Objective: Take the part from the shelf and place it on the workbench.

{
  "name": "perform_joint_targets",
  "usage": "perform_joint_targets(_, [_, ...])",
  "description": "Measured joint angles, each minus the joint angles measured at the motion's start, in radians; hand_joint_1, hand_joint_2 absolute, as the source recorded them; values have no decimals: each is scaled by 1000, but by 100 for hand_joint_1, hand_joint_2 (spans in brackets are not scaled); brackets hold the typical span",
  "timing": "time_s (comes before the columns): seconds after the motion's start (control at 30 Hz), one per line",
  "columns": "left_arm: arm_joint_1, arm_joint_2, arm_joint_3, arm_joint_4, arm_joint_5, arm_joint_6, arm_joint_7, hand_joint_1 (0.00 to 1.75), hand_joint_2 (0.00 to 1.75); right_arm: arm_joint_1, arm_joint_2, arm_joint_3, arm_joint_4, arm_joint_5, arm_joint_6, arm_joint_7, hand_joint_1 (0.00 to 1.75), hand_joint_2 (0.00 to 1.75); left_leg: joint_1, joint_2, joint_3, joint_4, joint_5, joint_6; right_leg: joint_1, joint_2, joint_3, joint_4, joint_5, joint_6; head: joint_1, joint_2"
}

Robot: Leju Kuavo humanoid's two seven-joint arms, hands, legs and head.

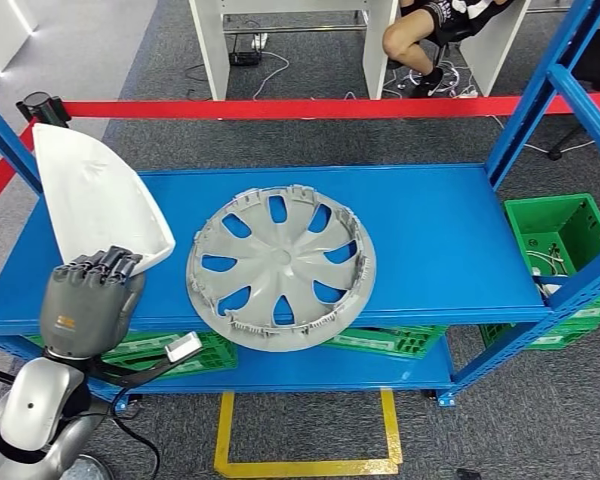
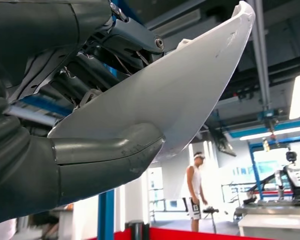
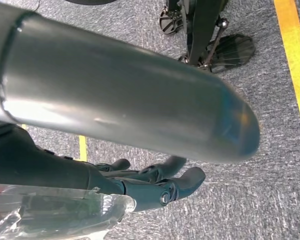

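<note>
Fingers (image 1: 104, 264) of the left hand (image 1: 86, 305) clamp the white part (image 1: 97, 195) just left of the grey hubcap (image 1: 280, 265) on the blue shelf (image 1: 433, 240), while the right hand's (image 3: 156, 182) dark fingers hang apart, holding nothing.

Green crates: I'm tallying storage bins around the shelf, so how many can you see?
4, maybe more hidden. Two stacked green crates sit right of the blue shelf; two lie beneath it, at left and centre, mostly hidden.

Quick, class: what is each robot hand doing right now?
Left hand: holding the white part.
Right hand: holds nothing, fingers apart and lightly curled; open.
</note>
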Motion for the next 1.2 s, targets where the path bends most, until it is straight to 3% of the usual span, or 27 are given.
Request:
perform_joint_targets(0.23, [19, -40, 36, 9, -1, 6, -20, 175, 175, 0, 0, -2, 0, 2, -5, 0, 0, 0, 0, 0, 0, 2, -1, 1, -2, 0, 1, -2, 1, 1, 0, 0])
perform_joint_targets(0.33, [20, -44, 41, 10, -1, 11, -17, 175, 175, 0, 2, -3, 1, 3, -6, 2, 0, 0, -3, 0, 1, -5, 11, 18, -7, 2, 4, -16, 15, 17, -1, 0])
perform_joint_targets(0.4, [18, -45, 42, 11, -1, 15, -14, 175, 175, 0, 3, -5, 1, 4, -7, 3, 0, 0, 2, 5, 10, -37, 33, 29, -4, 0, -4, -13, 7, 25, 0, 0])
perform_joint_targets(0.47, [17, -47, 42, 13, -2, 18, -12, 175, 175, 0, 3, -7, 1, 5, -8, 4, 0, 0, 11, 12, 15, -58, 48, 33, -3, -5, -39, 64, -42, 30, 3, 0])
perform_joint_targets(0.53, [19, -48, 42, 17, -2, 19, -11, 175, 175, 2, 3, -9, 2, 5, -9, 4, 0, 0, 15, 15, 13, -59, 50, 32, -7, -7, -90, 190, -97, 40, 3, 0])
perform_joint_targets(0.57, [20, -49, 42, 20, -2, 19, -10, 175, 175, 2, 3, -9, 2, 5, -9, 5, 0, 0, 17, 16, 12, -58, 51, 29, -11, -8, -103, 226, -106, 45, 3, 0])
perform_joint_targets(0.6, [20, -50, 41, 22, -2, 19, -10, 175, 175, 3, 3, -10, 2, 5, -10, 5, 0, 0, 22, 16, 11, -57, 51, 24, -15, -9, -97, 223, -95, 52, 3, 0])
perform_joint_targets(0.63, [21, -50, 41, 25, -2, 19, -10, 175, 175, 3, 3, -10, 2, 5, -10, 5, 0, 0, 28, 16, 10, -53, 50, 17, -20, -10, -72, 181, -67, 59, 3, 0])
perform_joint_targets(0.7, [20, -51, 41, 27, -2, 19, -10, 175, 175, 1, 4, -10, 3, 6, -10, 5, 0, 0, 40, 15, 5, -34, 41, -5, -29, -8, -1, 55, -21, 78, 6, 0])
perform_joint_targets(0.77, [20, -50, 42, 28, -3, 19, -8, 175, 175, -2, 8, -10, 4, 6, -10, 5, 0, 0, 41, 13, -10, -10, 36, -24, -31, -1, 28, 0, -16, 69, 8, 0])
perform_joint_targets(0.83, [20, -51, 41, 29, -3, 19, -7, 175, 175, -2, 9, -10, 5, 6, -10, 6, 0, 0, 39, 12, -23, -2, 43, -35, -27, 3, 16, 11, -17, 41, 5, 0])
perform_joint_targets(0.9, [20, -51, 41, 31, -3, 18, -7, 175, 175, -1, 9, -11, 5, 6, -10, 6, 0, 0, 41, 12, -35, 10, 30, -40, -25, 2, 2, 16, -9, 22, 1, 0])
perform_joint_targets(0.97, [20, -51, 42, 33, -3, 16, -7, 175, 175, -1, 9, -11, 5, 7, -9, 5, 0, 0, 39, 13, -71, 94, -36, -40, -23, 0, -14, 15, 2, 2, -2, 0])
perform_joint_targets(1.03, [20, -51, 42, 35, -3, 14, -8, 175, 175, -1, 9, -12, 5, 7, -9, 4, 0, 0, 34, 13, -123, 232, -114, -35, -17, -2, -31, 15, 13, -8, -4, 0])
perform_joint_targets(1.07, [21, -51, 42, 37, -3, 13, -8, 175, 175, -1, 9, -12, 5, 7, -9, 4, 0, 0, 31, 13, -137, 277, -132, -31, -14, -4, -39, 15, 19, -10, -4, 0])
perform_joint_targets(1.1, [21, -51, 42, 40, -3, 12, -9, 175, 175, -1, 9, -12, 5, 7, -9, 4, 0, 0, 28, 13, -132, 286, -132, -24, -10, -4, -47, 15, 27, -11, -4, 0])
perform_joint_targets(1.13, [21, -51, 42, 42, -2, 12, -9, 175, 175, -1, 9, -12, 5, 8, -9, 4, 0, 0, 24, 13, -110, 259, -116, -15, -6, -5, -55, 15, 34, -11, -4, 0])
perform_joint_targets(1.2, [18, -51, 42, 43, -2, 11, -10, 175, 175, -3, 8, -12, 5, 8, -9, 4, 0, 0, 12, 13, -25, 123, -70, 7, -1, -5, -70, 15, 51, -10, -4, 0])
